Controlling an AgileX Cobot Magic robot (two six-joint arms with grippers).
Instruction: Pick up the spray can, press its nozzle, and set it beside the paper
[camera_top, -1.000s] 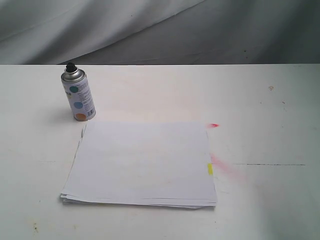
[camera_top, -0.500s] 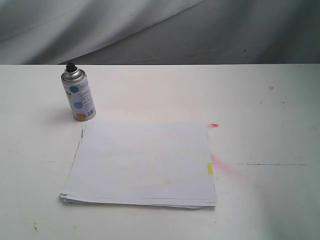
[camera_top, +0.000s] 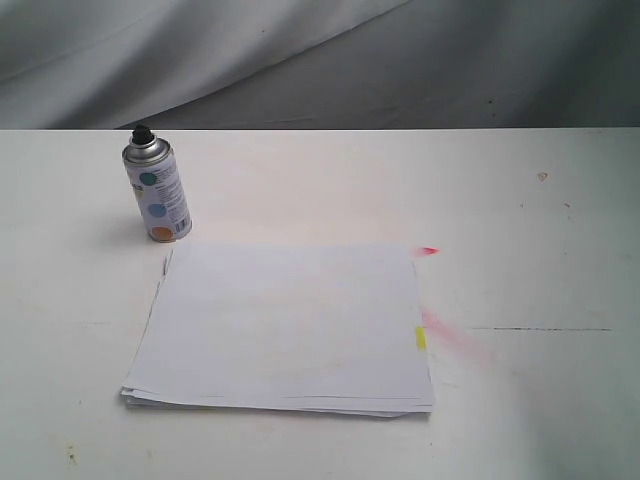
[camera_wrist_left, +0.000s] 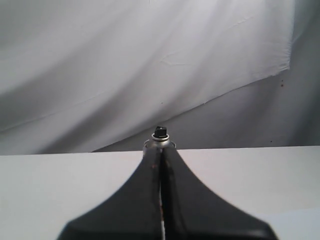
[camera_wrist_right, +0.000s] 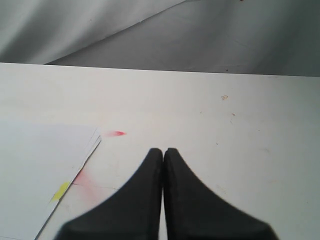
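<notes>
Exterior: the spray can (camera_top: 157, 195) is standing upright on the counter (camera_top: 520, 200), just beyond the paper's (camera_top: 285, 325) far left corner.

Left wrist: the left fingers (camera_wrist_left: 154, 167) are pressing together, empty, the nozzle (camera_wrist_left: 160, 132) peeking beyond their tips.

Right wrist: the right fingers (camera_wrist_right: 155, 161) are likewise meeting on nothing, well above the table.

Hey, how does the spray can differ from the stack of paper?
The small cylindrical white-labelled spray can stands upright; the thin stack of plain white paper lies flat. The can is narrow, the paper much wider. The can carries teal, blue and orange dots and a black nozzle; the paper is blank but for a small yellow tab. Both rest on the white table, close together.
</notes>
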